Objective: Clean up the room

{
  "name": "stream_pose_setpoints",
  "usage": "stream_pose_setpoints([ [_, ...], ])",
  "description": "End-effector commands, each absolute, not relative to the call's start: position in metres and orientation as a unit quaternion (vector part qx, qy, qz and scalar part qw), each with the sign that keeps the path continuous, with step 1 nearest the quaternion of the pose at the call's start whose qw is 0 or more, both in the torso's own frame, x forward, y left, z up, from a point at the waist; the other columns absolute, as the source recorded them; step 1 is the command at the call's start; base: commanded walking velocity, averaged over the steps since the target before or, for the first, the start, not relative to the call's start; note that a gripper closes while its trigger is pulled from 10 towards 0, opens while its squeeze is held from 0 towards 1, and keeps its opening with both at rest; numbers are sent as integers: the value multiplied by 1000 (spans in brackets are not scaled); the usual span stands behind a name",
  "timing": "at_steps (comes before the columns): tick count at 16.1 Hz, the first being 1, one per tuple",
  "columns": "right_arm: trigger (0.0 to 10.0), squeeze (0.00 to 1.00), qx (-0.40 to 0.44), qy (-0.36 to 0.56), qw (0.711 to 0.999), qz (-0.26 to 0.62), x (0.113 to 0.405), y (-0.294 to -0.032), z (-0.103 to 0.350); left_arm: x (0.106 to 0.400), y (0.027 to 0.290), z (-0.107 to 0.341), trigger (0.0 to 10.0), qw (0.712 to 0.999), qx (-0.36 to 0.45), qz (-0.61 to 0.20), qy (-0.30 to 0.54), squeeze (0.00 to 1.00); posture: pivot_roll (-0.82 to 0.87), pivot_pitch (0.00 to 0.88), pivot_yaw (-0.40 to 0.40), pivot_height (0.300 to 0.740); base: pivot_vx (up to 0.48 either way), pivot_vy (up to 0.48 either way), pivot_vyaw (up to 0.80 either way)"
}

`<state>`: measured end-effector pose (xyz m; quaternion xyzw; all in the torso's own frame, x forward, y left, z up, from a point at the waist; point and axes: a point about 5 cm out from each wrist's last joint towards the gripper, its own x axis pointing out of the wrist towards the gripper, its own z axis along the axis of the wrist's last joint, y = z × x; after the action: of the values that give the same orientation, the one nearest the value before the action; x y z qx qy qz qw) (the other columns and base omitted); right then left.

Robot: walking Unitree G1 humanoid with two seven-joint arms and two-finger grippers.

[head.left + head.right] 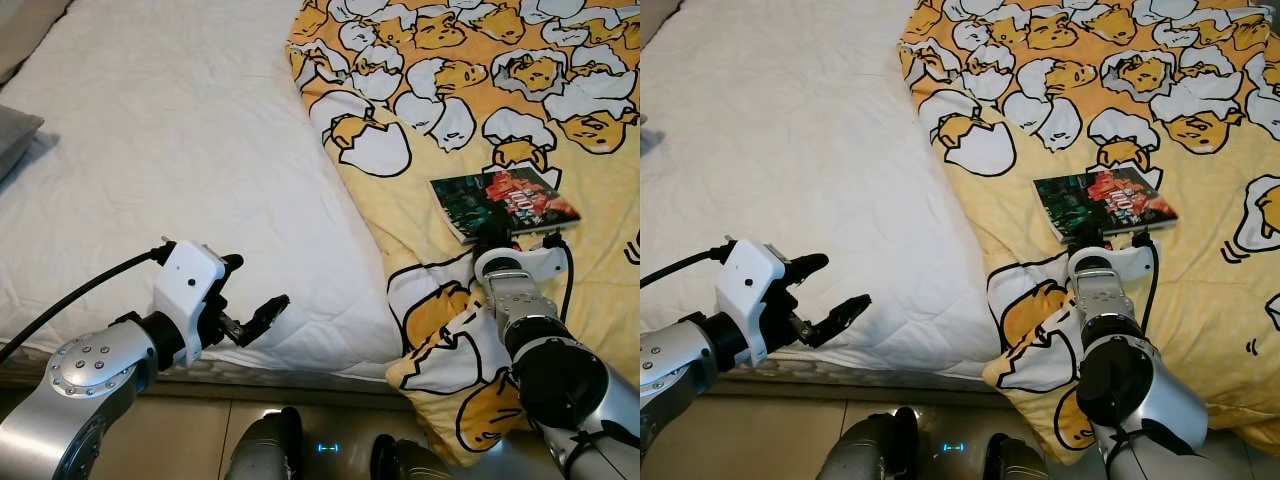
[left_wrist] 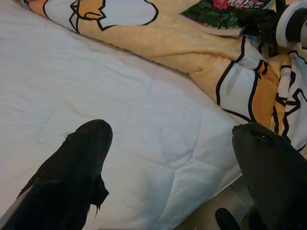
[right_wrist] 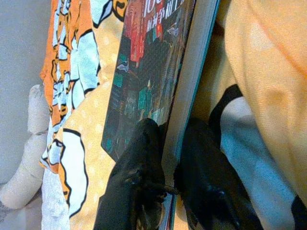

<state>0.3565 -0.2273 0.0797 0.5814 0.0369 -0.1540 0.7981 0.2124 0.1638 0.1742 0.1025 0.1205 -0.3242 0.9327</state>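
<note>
Right wrist view is showing the right gripper with its two black fingers pinching the near edge of a book, one finger on the cover and one underneath, so the jaws are closing on it. From the head camera the book is lying on the yellow egg-print blanket, on the right side of the bed, with its dark, colourful cover facing up. The right arm is reaching forward over the blanket's near fold to meet it. Over on the left, the left gripper is hovering above the near edge of the white mattress with its jaws spread wide, holding nothing. A grey pillow is peeking in at the far left.
</note>
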Motion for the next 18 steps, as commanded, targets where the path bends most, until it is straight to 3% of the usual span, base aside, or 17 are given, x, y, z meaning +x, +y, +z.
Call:
stream_pose_setpoints([
  [1, 0, 0, 587, 26, 794, -158, 356, -231, 81, 212, 163, 172, 10000, 934, 98, -322, 123, 0, 255, 180, 26, 740, 0, 0, 0],
  [10, 0, 0, 578, -18, 812, -82, 362, -239, 101, 247, 165, 168, 10000, 962, 33, -258, 88, 0, 121, 0, 2, 740, 0, 0, 0],
  [18, 0, 0, 548, -66, 832, 58, 355, -255, 120, 287, 160, 167, 10000, 970, -31, -234, 65, 0, 42, 0, 15, 740, 0, 0, 0],
])
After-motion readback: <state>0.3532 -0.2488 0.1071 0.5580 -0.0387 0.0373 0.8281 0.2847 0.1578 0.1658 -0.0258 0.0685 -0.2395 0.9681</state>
